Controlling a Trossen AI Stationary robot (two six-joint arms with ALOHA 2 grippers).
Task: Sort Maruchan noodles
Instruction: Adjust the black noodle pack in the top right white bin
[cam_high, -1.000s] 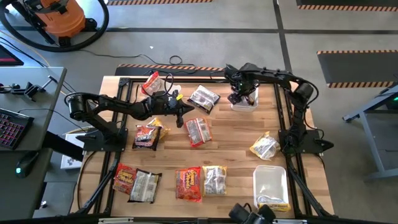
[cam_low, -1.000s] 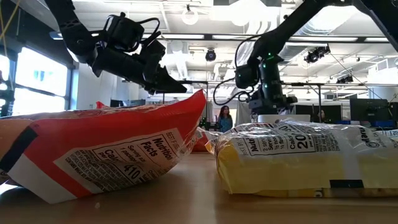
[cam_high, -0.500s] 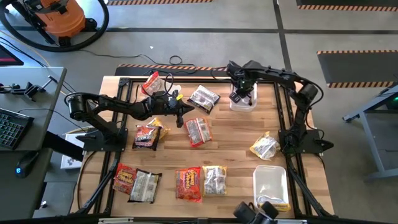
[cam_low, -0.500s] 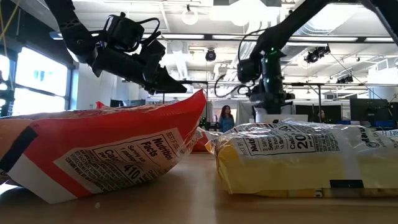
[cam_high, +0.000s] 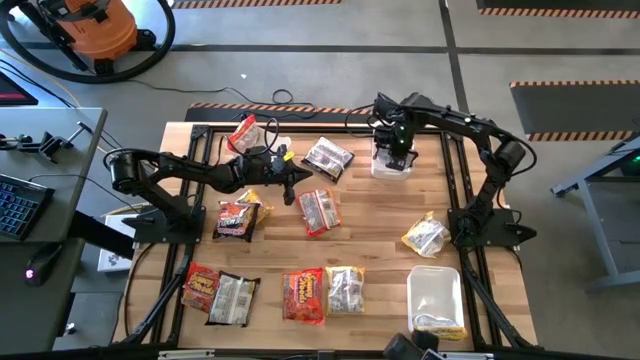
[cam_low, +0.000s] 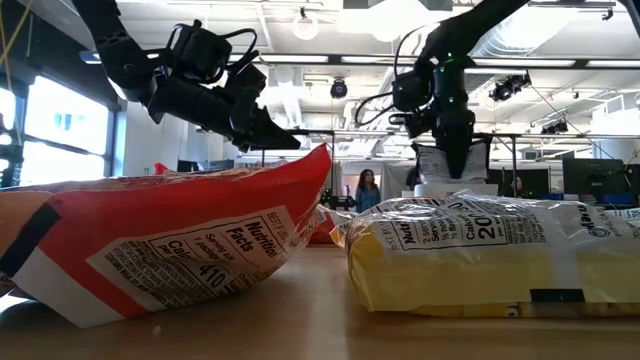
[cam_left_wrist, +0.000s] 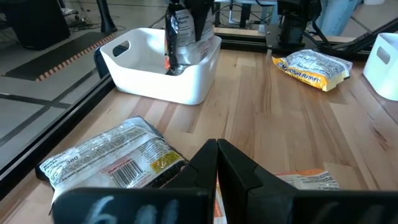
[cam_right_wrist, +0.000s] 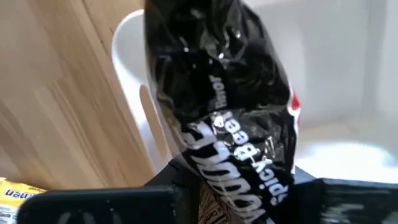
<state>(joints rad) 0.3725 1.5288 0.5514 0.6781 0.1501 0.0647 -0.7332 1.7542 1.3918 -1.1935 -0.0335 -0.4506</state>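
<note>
Since a second ago the right gripper (cam_high: 393, 152) has clamped onto a dark crinkly ramen packet (cam_right_wrist: 227, 106) and lifted it, so the packet now hangs upright over the white rectangular plastic bin (cam_high: 391, 166) at the far right of the wooden table (cam_high: 375, 225); the left arm has not moved. Along the near edge lie a red-orange packet (cam_high: 201, 288), a silver-dark packet (cam_high: 233, 298), another red-orange packet (cam_high: 304, 296) and a yellow-white packet (cam_high: 346, 289), with a second white bin (cam_high: 436, 296) at the near right corner. Farther in, a yellow-silver packet (cam_high: 424, 236) sits right of centre, a red-brown packet (cam_high: 320, 210) lies mid-table and another dark red one (cam_high: 236, 217) lies to its left. The left gripper (cam_high: 301, 178) hovers just beyond these, its fingers (cam_left_wrist: 217, 168) pressed together on nothing (the wrist view shows them meeting). Farthest are a silver packet (cam_high: 328, 157) and a red packet (cam_high: 243, 133) at the far left.
</note>
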